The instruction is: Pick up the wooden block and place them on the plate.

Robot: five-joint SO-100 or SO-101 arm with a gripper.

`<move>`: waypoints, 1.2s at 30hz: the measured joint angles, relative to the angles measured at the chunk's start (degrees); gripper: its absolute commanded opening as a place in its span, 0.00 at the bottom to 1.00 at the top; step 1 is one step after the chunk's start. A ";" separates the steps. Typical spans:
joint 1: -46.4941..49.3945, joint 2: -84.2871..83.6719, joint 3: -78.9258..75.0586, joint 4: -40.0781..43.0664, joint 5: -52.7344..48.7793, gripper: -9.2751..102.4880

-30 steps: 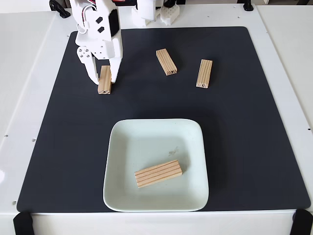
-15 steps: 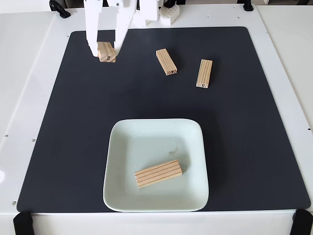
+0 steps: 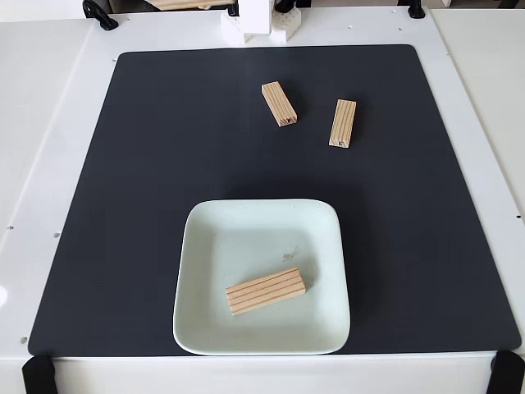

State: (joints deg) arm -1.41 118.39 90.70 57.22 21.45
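A sliver of a light wooden block [image 3: 182, 4] shows at the very top edge of the fixed view, raised high off the mat; my gripper holds it from beyond that edge. The pale square plate [image 3: 190, 246] sits at the front middle of the mat. One grooved wooden block [image 3: 265, 290] lies in the plate, below its faint smudge. Two more wooden blocks lie on the mat behind the plate, one [image 3: 279, 103] at the middle and one [image 3: 343, 123] to its right.
A black mat [image 3: 139, 180] covers most of the white table. The arm's white base [image 3: 253, 20] stands at the back edge. Black clamps sit at the table's corners [image 3: 37, 373].
The gripper, shut on the left block, lifted it off the mat and carried it up and back, out past the top edge. The other blocks and the plate stayed put.
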 measured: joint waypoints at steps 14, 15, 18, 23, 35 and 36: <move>-7.12 -24.26 -25.40 -3.43 -25.22 0.08; -7.56 -26.46 -26.63 -3.43 -25.40 0.08; -8.79 -34.45 -30.76 -5.10 -26.02 0.08; -8.53 -48.78 -40.08 -11.60 -27.60 0.08; -9.05 -75.94 -62.93 -13.45 -27.60 0.08; -9.05 -77.34 -64.16 -13.45 -27.69 0.08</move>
State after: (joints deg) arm -10.46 41.04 26.54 43.77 -6.24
